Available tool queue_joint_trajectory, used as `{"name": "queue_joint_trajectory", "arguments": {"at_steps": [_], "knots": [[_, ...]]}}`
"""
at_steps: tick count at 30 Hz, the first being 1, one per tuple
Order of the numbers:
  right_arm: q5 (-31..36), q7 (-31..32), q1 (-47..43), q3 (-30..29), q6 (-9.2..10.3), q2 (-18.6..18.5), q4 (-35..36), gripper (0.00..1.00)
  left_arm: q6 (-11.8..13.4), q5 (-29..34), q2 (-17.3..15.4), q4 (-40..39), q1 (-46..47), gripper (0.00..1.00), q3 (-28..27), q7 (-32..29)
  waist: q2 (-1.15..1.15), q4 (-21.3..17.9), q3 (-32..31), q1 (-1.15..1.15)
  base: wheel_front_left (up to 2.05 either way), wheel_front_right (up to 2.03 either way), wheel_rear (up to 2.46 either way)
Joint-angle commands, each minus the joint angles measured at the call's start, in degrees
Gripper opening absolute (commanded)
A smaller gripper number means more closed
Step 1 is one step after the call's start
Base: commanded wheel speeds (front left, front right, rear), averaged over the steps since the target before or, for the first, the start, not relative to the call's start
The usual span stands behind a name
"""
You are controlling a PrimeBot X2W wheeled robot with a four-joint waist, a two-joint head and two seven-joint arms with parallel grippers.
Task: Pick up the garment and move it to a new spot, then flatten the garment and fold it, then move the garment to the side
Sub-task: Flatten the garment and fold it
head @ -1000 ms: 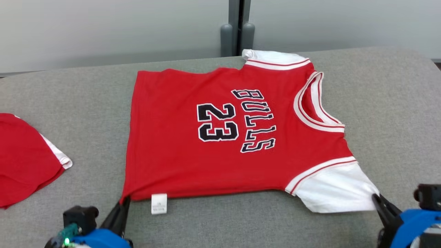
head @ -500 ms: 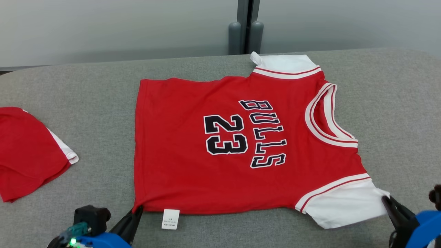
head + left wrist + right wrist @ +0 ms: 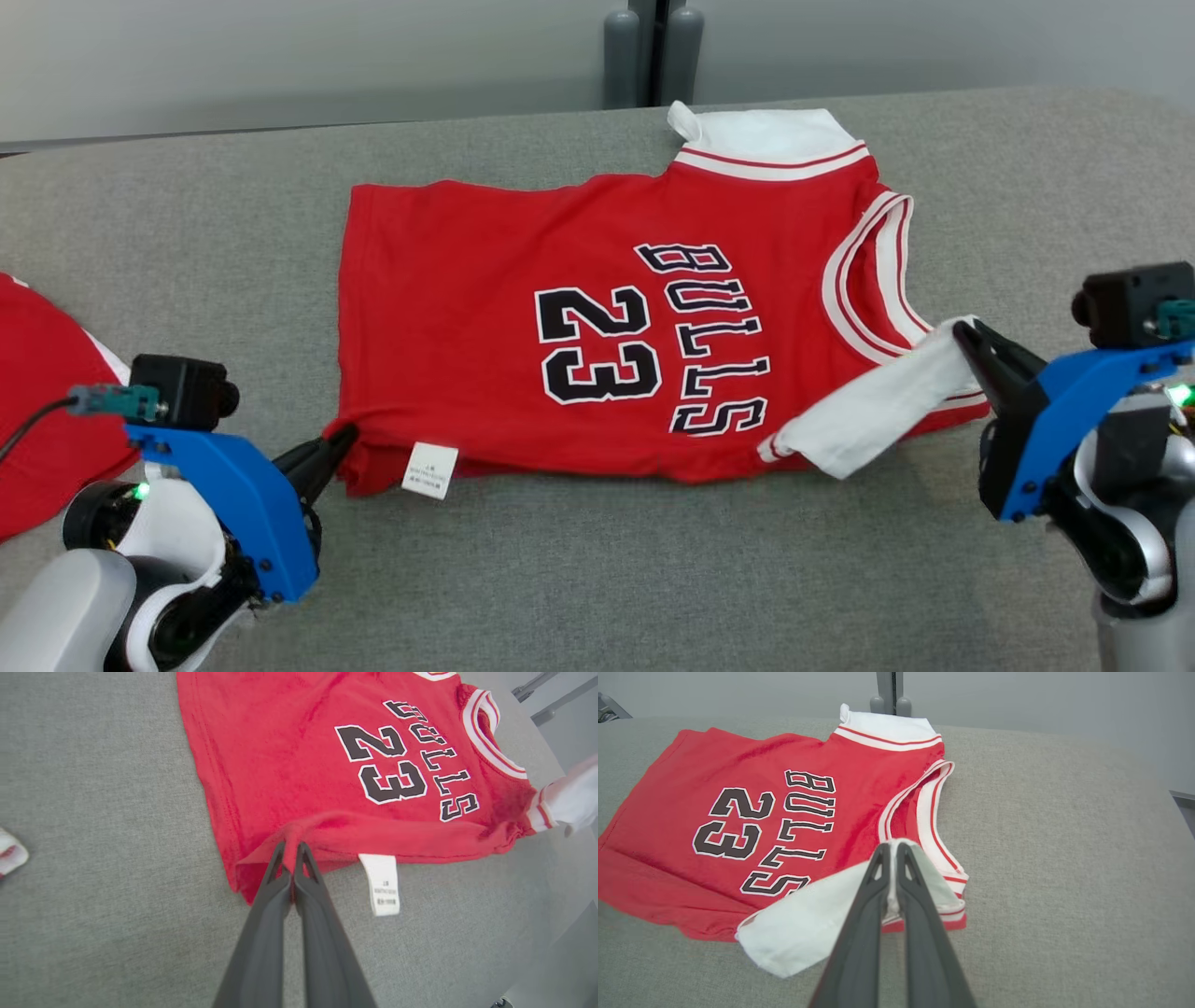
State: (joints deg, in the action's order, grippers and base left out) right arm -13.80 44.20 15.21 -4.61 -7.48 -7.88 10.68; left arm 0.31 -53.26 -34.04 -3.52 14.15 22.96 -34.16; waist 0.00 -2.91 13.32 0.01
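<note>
A red jersey (image 3: 523, 243) (image 3: 289, 751) (image 3: 691, 779) with white sleeves and black "BULLS 23" lettering lies spread on the grey padded table (image 3: 579, 579). My left gripper (image 3: 344, 439) (image 3: 290, 845) is shut on the jersey's near hem corner, which is raised and curled over. My right gripper (image 3: 962, 329) (image 3: 892, 847) is shut on the near white sleeve (image 3: 868, 411) (image 3: 808, 924), lifted and drawn over the red body. A white care label (image 3: 429, 469) (image 3: 384, 884) hangs from the near edge. The far white sleeve (image 3: 761, 131) lies flat.
A second red garment with white trim (image 3: 47, 392) lies at the table's left edge. Two grey posts (image 3: 653, 47) stand against the wall behind the table. Bare grey surface stretches along the near side and to the right of the jersey.
Both grippers have risen and moved away from me, lifting the jersey's near hem corner and near sleeve and carrying them over the body. The head camera has also shifted.
</note>
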Motion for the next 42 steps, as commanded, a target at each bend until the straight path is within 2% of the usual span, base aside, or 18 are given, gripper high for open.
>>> {"name": "queue_joint_trajectory", "arguments": {"at_steps": [1, 6, 17, 18, 19, 20, 24, 28, 34, 37, 42], "knots": [[-0.6, -0.5, 1.8, 0.7, -0.03, -0.5, -1.2, 0.0, 0.3, -0.5, 0.3, 0.8, 0.8, 0.0, -0.2, -0.2, 0.0, -0.2, 0.2, -0.01, 0.0, 0.0, 0.0], [-1.3, -3.7, 7.3, 3.5, -0.03, -2.1, -7.3, 0.0, -0.2, -1.5, 1.7, 4.1, 2.6, 0.0, -0.7, 0.6, 0.0, -0.8, 1.5, -0.01, 0.0, 0.0, 0.0], [-2.1, -13.6, 15.8, 5.5, -0.03, -3.8, -19.8, 0.0, -1.5, -1.3, 4.8, 10.3, 4.9, 0.0, 0.1, 3.3, 0.0, 0.0, 3.3, -0.01, 0.0, 0.0, 0.0], [-2.3, -14.6, 16.3, 5.5, -0.03, -3.7, -20.6, 0.25, -1.4, -1.1, 5.0, 10.8, 5.2, 0.0, 0.1, 3.6, 0.0, 0.1, 3.4, -0.01, 0.0, 0.0, 0.0], [-2.5, -15.7, 16.9, 5.3, -0.03, -3.5, -21.4, 0.97, -1.2, -0.9, 5.1, 11.3, 5.5, 0.26, 0.1, 4.0, 0.0, 0.2, 3.4, -0.01, 0.0, 0.0, 0.0], [-2.7, -16.8, 17.2, 5.5, -0.03, -3.3, -22.1, 1.0, -1.1, -0.7, 5.3, 11.8, 5.7, 1.0, 0.2, 4.2, 0.0, 0.4, 3.5, -0.01, 0.0, 0.0, 0.0], [-3.4, -21.5, 18.2, 5.6, -0.03, -4.1, -24.2, 1.0, -0.5, 0.0, 6.3, 13.1, 4.9, 1.0, -0.5, 7.1, 0.0, 1.1, 2.9, -0.01, 0.0, 0.0, 0.0], [-4.3, -25.1, 16.3, 3.7, -0.03, -4.6, -24.2, 1.0, 0.4, 2.1, 5.9, 13.3, 2.3, 1.0, -0.7, 10.9, 0.0, 1.5, 1.5, -0.01, 0.0, 0.0, 0.0], [-3.7, -21.8, 10.5, -0.3, -0.03, -4.6, -23.5, 1.0, 1.1, 3.3, 7.0, 12.2, -1.6, 1.0, -0.4, 15.1, 0.0, 2.0, -0.3, -0.01, 0.0, 0.0, 0.0], [-1.5, -18.4, 5.5, -4.2, -0.03, -3.4, -23.1, 1.0, 1.3, 4.5, 8.8, 11.7, -3.2, 1.0, 1.3, 17.3, 0.0, 2.2, -0.7, -0.01, 0.0, 0.0, 0.0], [0.6, -17.8, 3.3, -7.1, -0.03, -1.2, -24.0, 1.0, 2.7, 7.3, 9.9, 13.3, -2.0, 1.0, 2.8, 18.8, 0.0, 2.4, -0.3, -0.01, 0.0, 0.0, 0.0]]}}
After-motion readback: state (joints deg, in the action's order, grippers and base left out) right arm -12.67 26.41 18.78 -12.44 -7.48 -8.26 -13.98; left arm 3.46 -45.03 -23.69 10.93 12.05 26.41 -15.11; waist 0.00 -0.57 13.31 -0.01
